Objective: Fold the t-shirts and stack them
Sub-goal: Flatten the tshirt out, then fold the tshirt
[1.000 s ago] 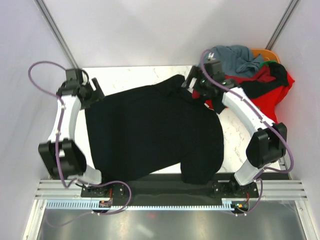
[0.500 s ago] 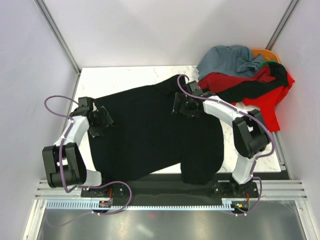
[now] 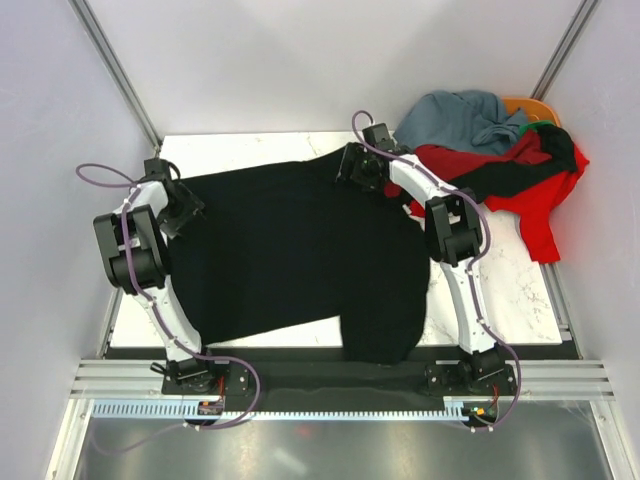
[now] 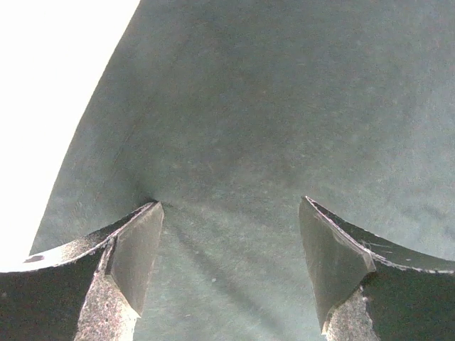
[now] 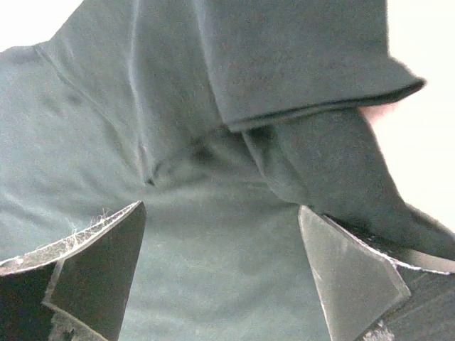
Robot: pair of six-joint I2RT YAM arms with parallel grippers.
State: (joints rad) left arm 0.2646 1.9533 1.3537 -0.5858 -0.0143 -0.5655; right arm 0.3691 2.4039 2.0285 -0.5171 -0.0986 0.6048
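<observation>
a black tee [image 3: 300,255] is spread flat over the middle of the counter [image 3: 250,148], with one lobe draped past the near edge, right of centre. its far side runs slantwise toward the far edge.

at the left edge, the left gripper [image 3: 183,208] is set down on the tee's left end. in the left wrist view this gripper [image 4: 231,213] is seen released, its fingers [image 4: 135,245] spread wide with cloth lying between them; faint creases fan out from the left tip.

farther back, right of centre, the right gripper [image 3: 355,170] is lowered onto the tee's far end. in the right wrist view it [image 5: 220,213] is likewise seen released, jaws apart, nothing pinched; a sleeve [image 5: 306,64] is seen folded over the cloth just beyond the tips.

at the far right corner a loose pile is heaped: a red tee [image 3: 535,205] nearest, just beside the spread tee, a second black tee [image 3: 515,168] across it, a grey-blue tee [image 3: 460,112] behind, and slivers of green [image 3: 541,128] and orange [image 3: 524,103] at the back.
</observation>
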